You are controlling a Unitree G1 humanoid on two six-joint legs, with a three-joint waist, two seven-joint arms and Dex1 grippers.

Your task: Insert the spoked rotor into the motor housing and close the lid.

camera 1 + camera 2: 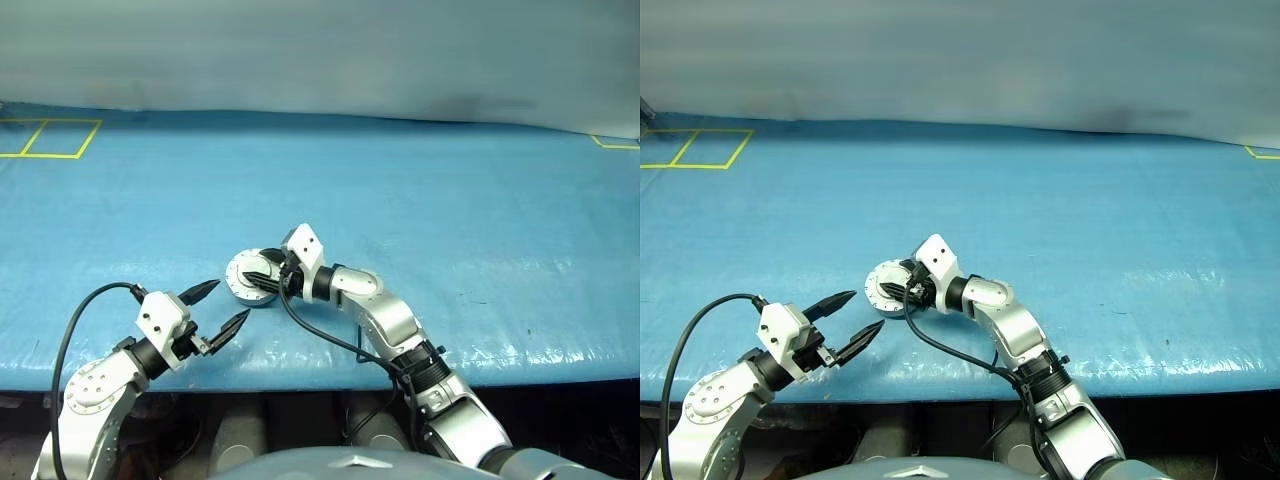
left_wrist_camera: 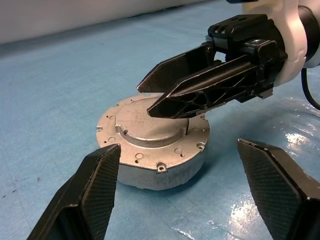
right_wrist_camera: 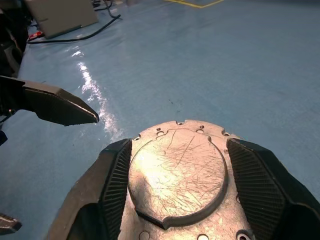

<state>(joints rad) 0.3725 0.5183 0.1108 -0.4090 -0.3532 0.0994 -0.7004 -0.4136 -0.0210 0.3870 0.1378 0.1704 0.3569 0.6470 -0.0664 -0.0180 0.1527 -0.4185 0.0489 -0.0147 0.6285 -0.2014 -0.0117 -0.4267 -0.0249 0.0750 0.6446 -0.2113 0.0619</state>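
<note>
- My left claw (image 1: 218, 306) hangs open and empty at the near edge of the blue table (image 1: 450, 200), just short of the motor housing (image 2: 160, 172).
- The housing lies ahead and rightward, its lid (image 3: 177, 175) down flat on top, so I judge it closed.
- My right claw (image 2: 167, 97) sits over the lid, fingers spread either side, gripping nothing.
- Beyond the housing, bare table offers free room.

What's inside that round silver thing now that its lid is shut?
The lid lies flat on the motor housing, covering its inside, so nothing in there shows. Only the lid's scratched grey top and rim holes are visible, with the right gripper open just above it.
</note>
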